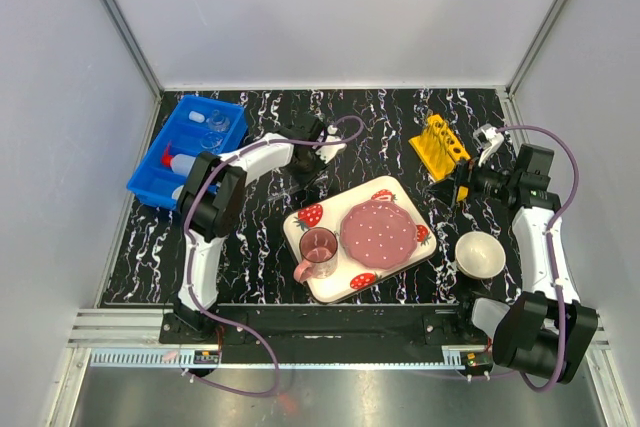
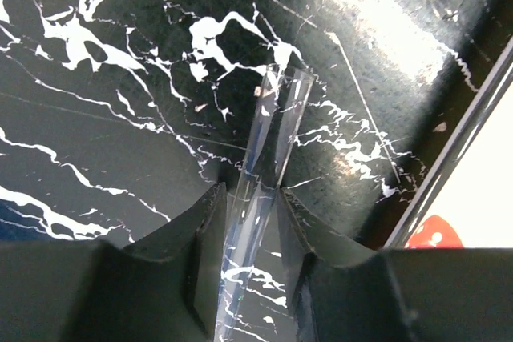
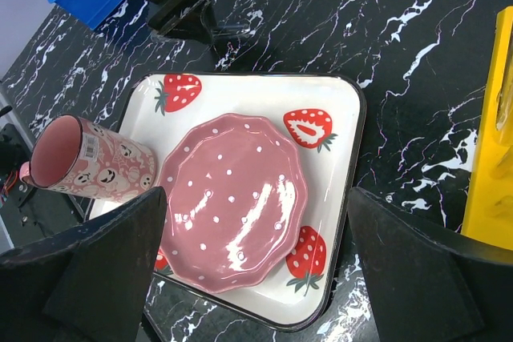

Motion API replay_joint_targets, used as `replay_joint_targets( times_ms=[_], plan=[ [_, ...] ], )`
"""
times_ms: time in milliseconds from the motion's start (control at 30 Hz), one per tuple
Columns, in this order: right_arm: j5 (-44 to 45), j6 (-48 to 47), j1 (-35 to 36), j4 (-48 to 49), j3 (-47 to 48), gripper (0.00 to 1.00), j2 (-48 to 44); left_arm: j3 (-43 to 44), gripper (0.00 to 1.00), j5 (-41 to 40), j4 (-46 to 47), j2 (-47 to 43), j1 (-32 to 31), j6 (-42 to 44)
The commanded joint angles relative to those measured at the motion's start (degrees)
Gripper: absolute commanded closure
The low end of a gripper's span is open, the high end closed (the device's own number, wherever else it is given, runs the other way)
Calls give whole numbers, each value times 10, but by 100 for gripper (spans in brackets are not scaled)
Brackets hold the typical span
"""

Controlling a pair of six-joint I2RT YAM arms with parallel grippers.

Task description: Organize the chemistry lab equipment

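My left gripper [image 2: 250, 194] is closing on a thin clear glass tube [image 2: 274, 130] low over the black marble table; in the top view it [image 1: 300, 182] sits just behind the strawberry tray's back left corner. My right gripper [image 3: 256, 195] is wide open and empty, hovering beside the tray; the top view shows it [image 1: 455, 187] next to the yellow holed rack [image 1: 440, 144], which also shows at the right edge of the right wrist view [image 3: 493, 158]. The white squeeze bottle with red spout [image 1: 182, 163] and clear glassware [image 1: 215, 123] lie in the blue bin [image 1: 150, 179].
The strawberry-print tray [image 1: 395, 190] holds a pink plate [image 1: 379, 232] and a pink cup [image 1: 318, 250] mid-table. A white bowl [image 1: 480, 253] stands at the front right. Grey walls enclose the table.
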Motion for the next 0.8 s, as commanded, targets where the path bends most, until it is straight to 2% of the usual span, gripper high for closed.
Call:
replay_joint_targets(
  times_ms=[0,333,533,633,733,767],
  plan=[
    [-20,5,-5,16,-3,0,-8,28,70,29,-9,13,-1,2],
    [-35,-1,-7,12,-9,0,-22,53,85,63,8,-11,30,-32],
    [-98,-65,-7,-43,-1,0,-25,66,86,156,50,-54,74,-98],
    [-113,-134,-3,-114,35,0,-5,64,86,233,80,-69,97,-161],
    [-93,-316,20,-287,120,0,41,62,86,317,102,-75,113,-233],
    [-75,-423,33,-388,175,0,71,55,86,356,119,-78,117,-267]
  ],
)
